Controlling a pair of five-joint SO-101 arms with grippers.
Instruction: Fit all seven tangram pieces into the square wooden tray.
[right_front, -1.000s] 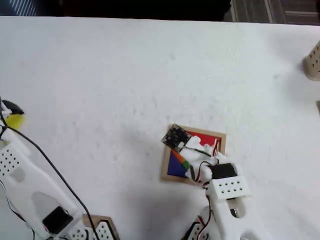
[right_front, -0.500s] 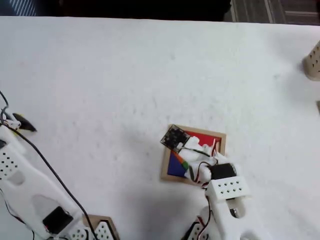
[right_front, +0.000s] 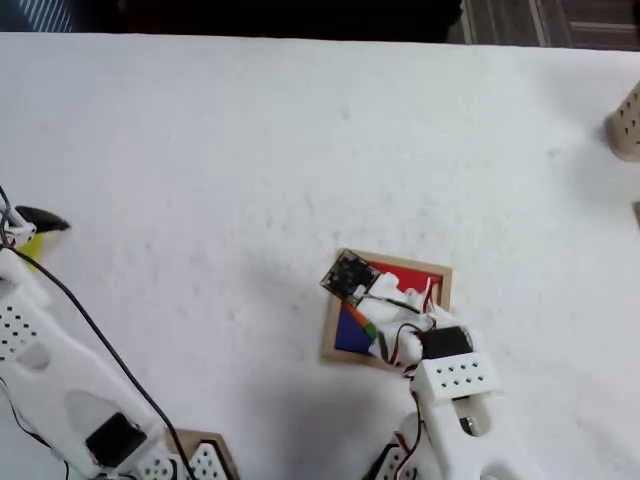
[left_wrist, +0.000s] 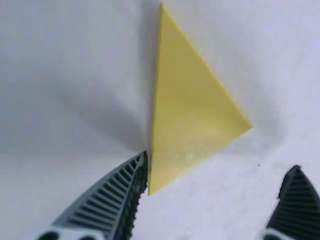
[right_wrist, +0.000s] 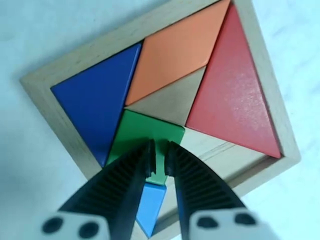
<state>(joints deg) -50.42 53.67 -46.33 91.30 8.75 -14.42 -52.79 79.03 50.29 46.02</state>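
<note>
At the table's nine o'clock, my left gripper (left_wrist: 218, 165) straddles the yellow triangle (left_wrist: 190, 110), released; next, seemingly, clench and lift.

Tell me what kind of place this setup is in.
Probably a robotics lab or test bench rather than a home. A white left arm and right arm with exposed wiring sit side by side at a white-covered table. A wooden tray of tangram pieces is laid out as a task.
</note>
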